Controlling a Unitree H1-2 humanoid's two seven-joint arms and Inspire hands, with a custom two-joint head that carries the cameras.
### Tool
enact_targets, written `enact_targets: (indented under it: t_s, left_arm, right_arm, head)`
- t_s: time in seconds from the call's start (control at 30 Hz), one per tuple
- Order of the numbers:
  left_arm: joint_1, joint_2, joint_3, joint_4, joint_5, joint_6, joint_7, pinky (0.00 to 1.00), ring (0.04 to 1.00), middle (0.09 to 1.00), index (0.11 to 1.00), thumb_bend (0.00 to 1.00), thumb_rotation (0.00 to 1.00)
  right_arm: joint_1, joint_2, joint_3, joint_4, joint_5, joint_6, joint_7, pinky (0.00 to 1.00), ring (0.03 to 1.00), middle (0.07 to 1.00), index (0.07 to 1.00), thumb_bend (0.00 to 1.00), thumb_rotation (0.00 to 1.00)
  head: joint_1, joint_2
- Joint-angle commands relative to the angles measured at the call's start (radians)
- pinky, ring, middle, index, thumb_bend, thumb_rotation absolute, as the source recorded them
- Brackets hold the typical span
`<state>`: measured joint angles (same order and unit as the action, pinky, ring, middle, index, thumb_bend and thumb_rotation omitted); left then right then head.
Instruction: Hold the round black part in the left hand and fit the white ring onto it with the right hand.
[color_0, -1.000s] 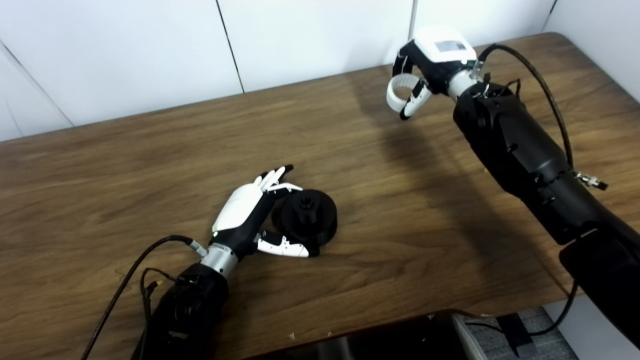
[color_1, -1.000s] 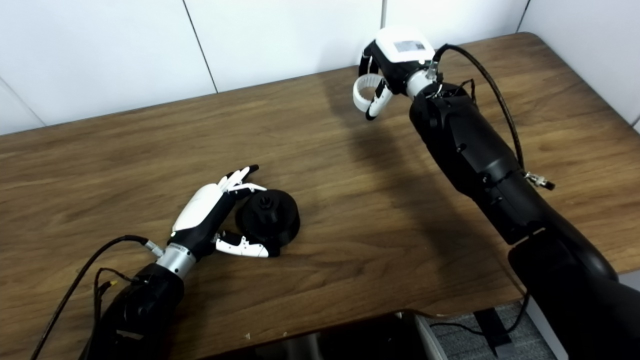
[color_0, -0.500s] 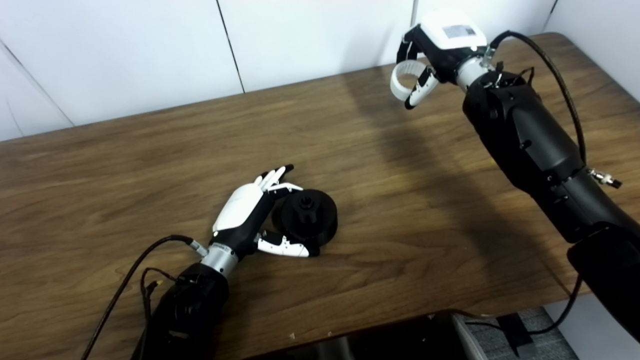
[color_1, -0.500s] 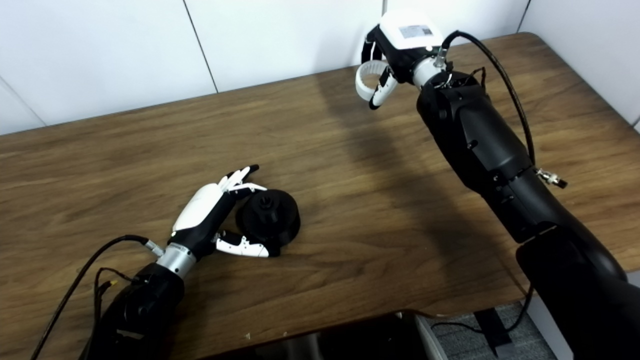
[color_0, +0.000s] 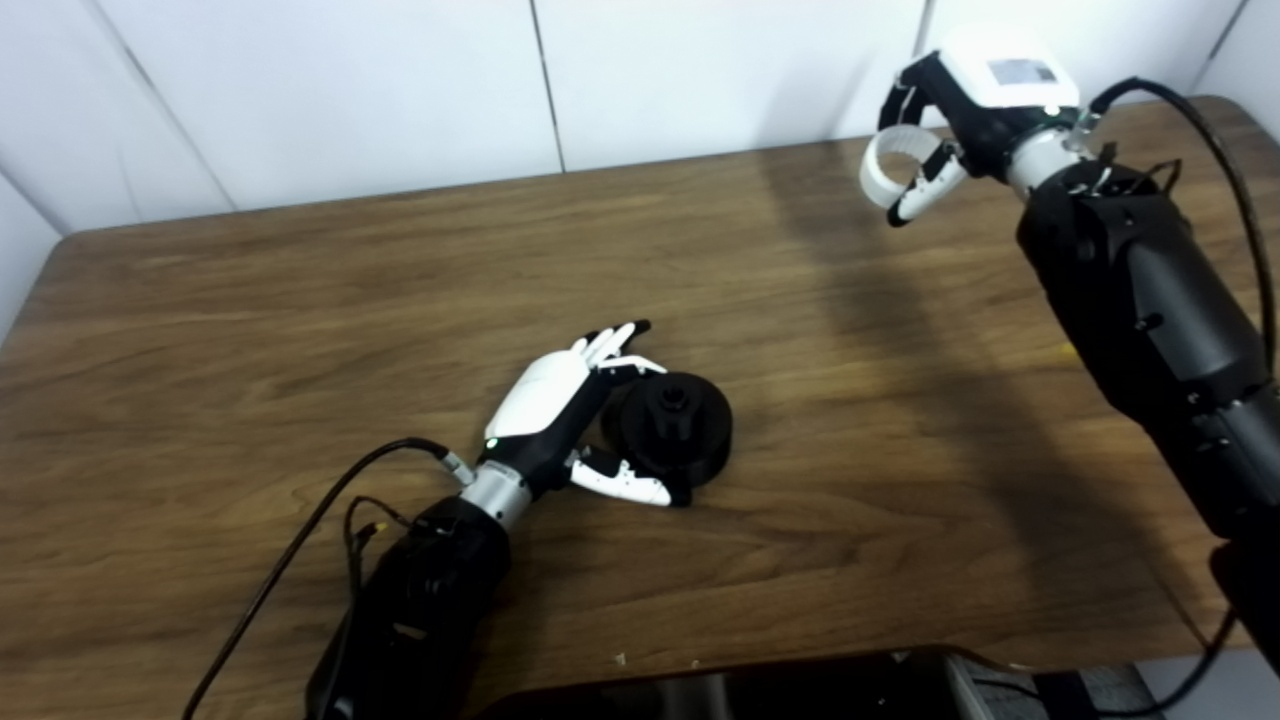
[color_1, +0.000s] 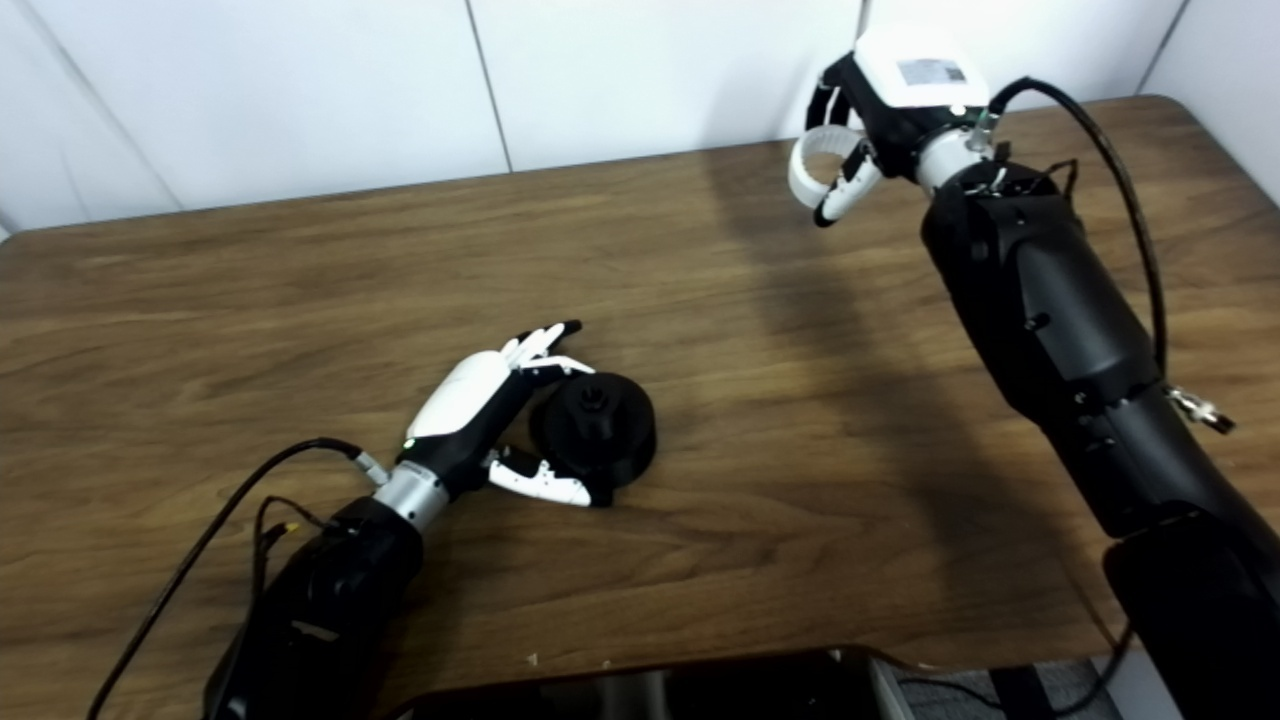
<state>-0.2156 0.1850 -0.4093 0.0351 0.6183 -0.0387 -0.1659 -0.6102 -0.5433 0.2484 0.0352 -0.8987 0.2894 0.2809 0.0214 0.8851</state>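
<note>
Left hand (color_0: 560, 405) open, fingers apart beside the black part (color_0: 676, 430) on the table (color_0: 300, 300), cupping but not gripping. Right hand (color_0: 965, 110) raised far right, closed on the ring (color_0: 888, 165). Risk: part sliding away if pressed ungripped. No containers in view.

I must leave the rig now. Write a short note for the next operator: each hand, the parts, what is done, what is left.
Left hand: open, fingers and thumb cupped beside the black part, which rests on the table; not lifted.
Right hand: shut on the white ring, raised at the far right of the table.
Done: ring picked up.
Left: grasp the black part, bring the ring over and fit it on.
</note>
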Motion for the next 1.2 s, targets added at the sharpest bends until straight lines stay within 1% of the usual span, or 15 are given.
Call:
enact_targets:
  t_s: [0.0, 0.13, 0.43, 0.73, 0.9, 1.17]
  left_arm:
    - [-0.023, -0.006, -0.01, 0.004, 0.017, 0.004, -0.004, 1.0, 1.0, 1.0, 0.664, 1.0, 0.35]
    - [-0.023, -0.009, -0.009, -0.003, 0.019, 0.018, -0.013, 1.0, 1.0, 1.0, 0.67, 1.0, 0.36]
    - [-0.025, -0.008, -0.01, -0.005, 0.018, 0.018, -0.01, 1.0, 1.0, 1.0, 0.67, 1.0, 0.35]
    - [-0.028, -0.006, -0.009, 0.008, 0.017, 0.007, -0.001, 1.0, 1.0, 1.0, 0.669, 1.0, 0.35]
    - [-0.028, -0.007, -0.01, 0.007, 0.016, 0.013, -0.006, 1.0, 1.0, 1.0, 0.672, 1.0, 0.35]
    - [-0.03, -0.008, -0.012, 0.013, 0.017, 0.009, -0.001, 1.0, 1.0, 1.0, 0.669, 1.0, 0.34]
  right_arm:
    - [-0.042, -0.031, -0.019, -0.034, -0.002, -0.02, -0.008, 0.99, 0.713, 0.474, 0.511, 0.53, 0.01]
    - [-0.04, -0.031, -0.023, -0.041, 0.004, -0.022, -0.003, 1.0, 0.715, 0.477, 0.508, 0.53, 0.01]
    - [-0.014, -0.017, -0.036, -0.089, 0.031, -0.059, -0.022, 0.97, 0.694, 0.479, 0.503, 0.53, 0.01]
    - [0.032, 0.016, -0.041, -0.207, 0.035, -0.043, 0.013, 0.95, 0.705, 0.478, 0.505, 0.53, 0.01]
    - [0.054, 0.034, -0.043, -0.255, 0.046, -0.063, 0.014, 0.93, 0.69, 0.474, 0.509, 0.53, 0.01]
    - [0.087, 0.051, -0.031, -0.319, 0.048, -0.077, 0.027, 0.94, 0.691, 0.472, 0.511, 0.53, 0.01]
  head:
    - [0.0, 0.001]
    - [-0.002, 0.002]
    - [-0.001, 0.006]
    - [-0.001, 0.003]
    - [-0.003, 0.004]
    - [-0.003, 0.008]
